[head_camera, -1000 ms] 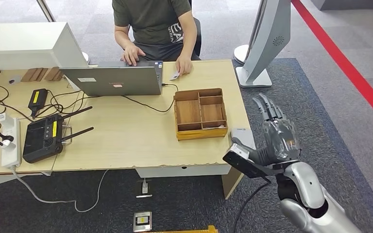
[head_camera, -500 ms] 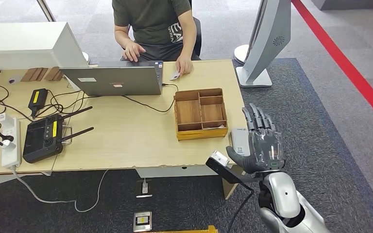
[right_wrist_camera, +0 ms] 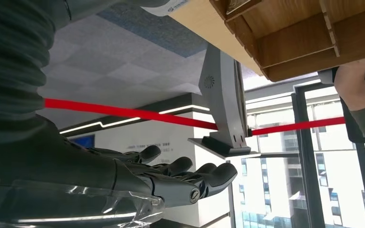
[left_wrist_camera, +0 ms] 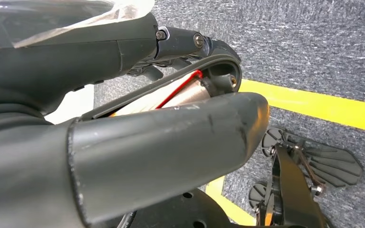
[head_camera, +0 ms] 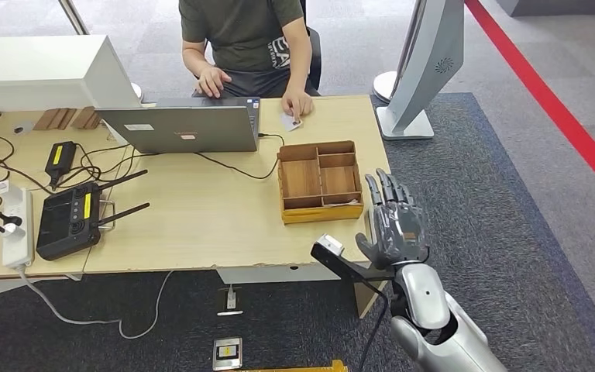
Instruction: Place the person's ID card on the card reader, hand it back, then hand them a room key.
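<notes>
Small white ID card (head_camera: 289, 122): flat on the far edge of the table (head_camera: 201, 225), pinned under the fingertips of the person's hand (head_camera: 295, 104), just beside the right corner of the open laptop (head_camera: 182, 128). Pale and plain from here; print too small to read.

Nearer, between card and robot: wooden tray (head_camera: 320, 182), split into compartments, with a thin pale piece leaning at its near right wall, too small to identify. Black cable looping from the laptop toward the tray's far left corner.

At the table's near right corner, just beside the tray: right hand (head_camera: 393, 226), fingers straight, close together and tilted slightly up, holding nothing; well apart from the card, with the tray in between. Same hand (right_wrist_camera: 171, 183) in the right wrist view, fingers stretched out side by side, the tray's side above them.

Left hand (left_wrist_camera: 123, 95) hanging over grey carpet with a yellow line; thick thumb and dark fingers close to the lens, spread or curled impossible to tell.

Further left on the table: black box with antennas (head_camera: 68, 221), power strip (head_camera: 17, 225), tangled cables. Beyond the table's right end, white stand (head_camera: 422, 70) on the carpet.
</notes>
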Available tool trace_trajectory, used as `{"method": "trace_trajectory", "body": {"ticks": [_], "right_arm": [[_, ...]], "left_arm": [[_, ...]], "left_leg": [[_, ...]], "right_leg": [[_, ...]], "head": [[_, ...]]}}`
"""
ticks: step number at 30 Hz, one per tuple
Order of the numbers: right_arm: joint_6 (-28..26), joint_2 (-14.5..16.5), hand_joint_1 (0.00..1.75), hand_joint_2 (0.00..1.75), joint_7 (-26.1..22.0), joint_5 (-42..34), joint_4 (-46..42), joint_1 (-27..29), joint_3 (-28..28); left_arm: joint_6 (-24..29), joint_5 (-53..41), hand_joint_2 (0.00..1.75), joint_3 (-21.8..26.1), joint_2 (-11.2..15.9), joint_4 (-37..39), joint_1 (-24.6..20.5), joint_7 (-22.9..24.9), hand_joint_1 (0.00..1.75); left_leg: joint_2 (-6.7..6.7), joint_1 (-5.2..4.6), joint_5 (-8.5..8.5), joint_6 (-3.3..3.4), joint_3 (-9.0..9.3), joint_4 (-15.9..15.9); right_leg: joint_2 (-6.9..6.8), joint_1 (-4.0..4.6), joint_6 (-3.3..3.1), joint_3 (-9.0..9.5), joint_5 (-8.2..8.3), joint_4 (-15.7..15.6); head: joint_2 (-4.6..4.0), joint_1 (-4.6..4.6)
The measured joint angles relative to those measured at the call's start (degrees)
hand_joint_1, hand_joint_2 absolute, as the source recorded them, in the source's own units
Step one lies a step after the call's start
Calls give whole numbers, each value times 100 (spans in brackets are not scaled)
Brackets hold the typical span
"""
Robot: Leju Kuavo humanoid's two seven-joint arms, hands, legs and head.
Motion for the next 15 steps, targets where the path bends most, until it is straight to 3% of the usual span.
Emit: {"method": "trace_trajectory", "body": {"ticks": [15], "right_arm": [[78,508,0,175,-211,261,1011,-499,44]], "left_arm": [[-85,-117,0,-1,2,0,-10,-38,0]], "left_leg": [[0,0,0,0,-1,0]], "right_leg": [[0,0,0,-1,0,1]], "head": [[0,0]]}}
